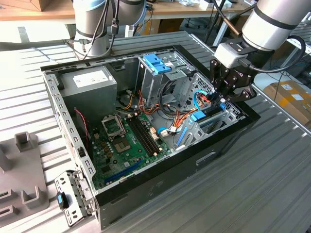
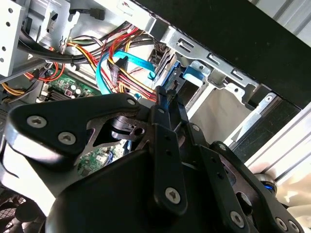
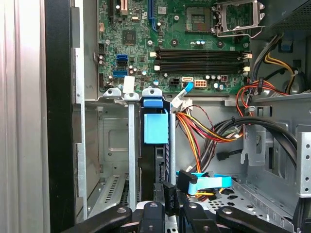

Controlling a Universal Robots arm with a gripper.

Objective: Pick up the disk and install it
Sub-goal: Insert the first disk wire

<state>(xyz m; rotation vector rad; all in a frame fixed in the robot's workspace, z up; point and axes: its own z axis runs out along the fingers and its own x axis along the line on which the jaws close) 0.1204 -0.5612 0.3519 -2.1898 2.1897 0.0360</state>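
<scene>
Poised with gripper (image 1: 224, 94) over drive cage (image 3: 114, 145) of open computer case (image 1: 146, 179), fingers (image 2: 167, 104) pinched narrow, gripping a black connector. Beside the fingers, the disk (image 3: 155, 128), slotted on edge in the cage.

An open black computer case (image 1: 160, 182) lies on a slatted metal table (image 1: 252, 189). Inside, the green motherboard (image 1: 121, 145) sits at centre, the grey power supply box (image 1: 90, 82) at its eleven o'clock, a blue bracket (image 1: 156, 63) at one o'clock. Coloured cables (image 1: 170, 124) trail at three o'clock.
</scene>
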